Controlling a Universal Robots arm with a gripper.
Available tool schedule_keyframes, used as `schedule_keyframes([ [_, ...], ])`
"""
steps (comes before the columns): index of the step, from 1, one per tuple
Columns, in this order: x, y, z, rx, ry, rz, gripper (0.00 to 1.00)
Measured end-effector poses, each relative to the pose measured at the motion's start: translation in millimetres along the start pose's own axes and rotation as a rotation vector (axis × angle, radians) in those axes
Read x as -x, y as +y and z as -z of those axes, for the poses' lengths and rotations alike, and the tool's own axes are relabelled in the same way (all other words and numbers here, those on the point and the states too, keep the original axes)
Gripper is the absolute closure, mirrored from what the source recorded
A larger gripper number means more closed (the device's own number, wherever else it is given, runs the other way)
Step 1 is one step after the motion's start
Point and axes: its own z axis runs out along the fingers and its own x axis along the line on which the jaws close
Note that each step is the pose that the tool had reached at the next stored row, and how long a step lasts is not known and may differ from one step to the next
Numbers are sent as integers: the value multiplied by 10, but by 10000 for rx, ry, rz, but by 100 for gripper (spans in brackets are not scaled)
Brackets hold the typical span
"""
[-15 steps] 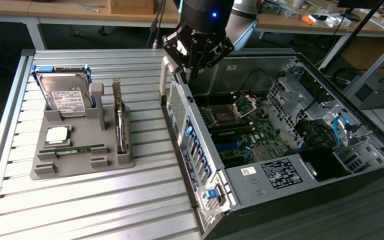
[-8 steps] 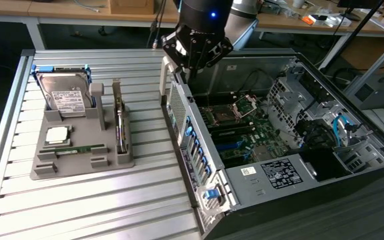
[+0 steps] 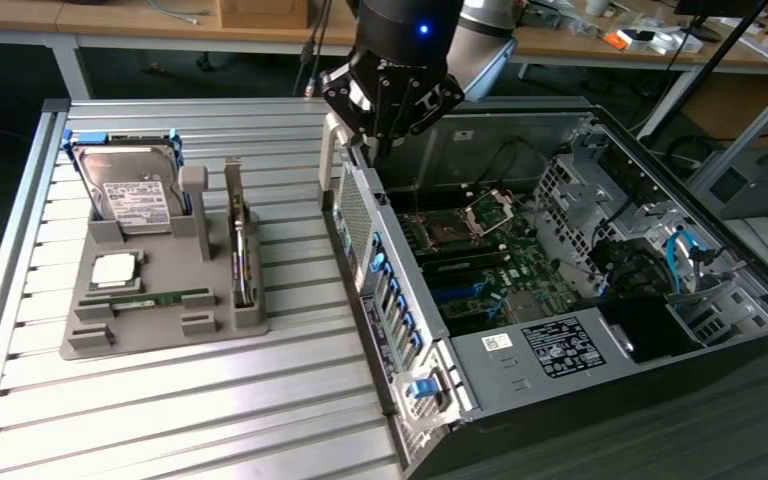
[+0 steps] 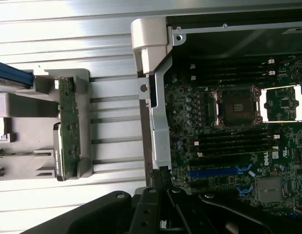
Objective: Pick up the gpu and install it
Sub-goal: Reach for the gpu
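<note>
The gpu (image 3: 239,235) stands on its long edge in a slot of the grey holder tray (image 3: 157,335), at the exterior view's left of the open computer case (image 3: 398,330). Seen from above in the wrist view, the gpu (image 4: 68,127) is a narrow green strip with a metal bracket. My gripper (image 3: 365,148) hangs over the case's near wall at its back corner, apart from the gpu. The wrist view has the gripper (image 4: 163,178) with its black fingers together and nothing between them, right above the case wall (image 4: 158,122).
The tray also holds a hard drive (image 3: 131,190), a CPU (image 3: 115,268) and a RAM stick (image 3: 157,298). Inside the case lies the motherboard (image 4: 229,146) with an open CPU socket (image 4: 237,106) and blue slots. A slatted metal table (image 3: 197,420) carries everything.
</note>
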Motion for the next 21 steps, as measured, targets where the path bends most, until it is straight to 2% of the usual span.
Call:
schedule_keyframes([
  [21, -52, -4, 1, 0, 0, 0, 90],
])
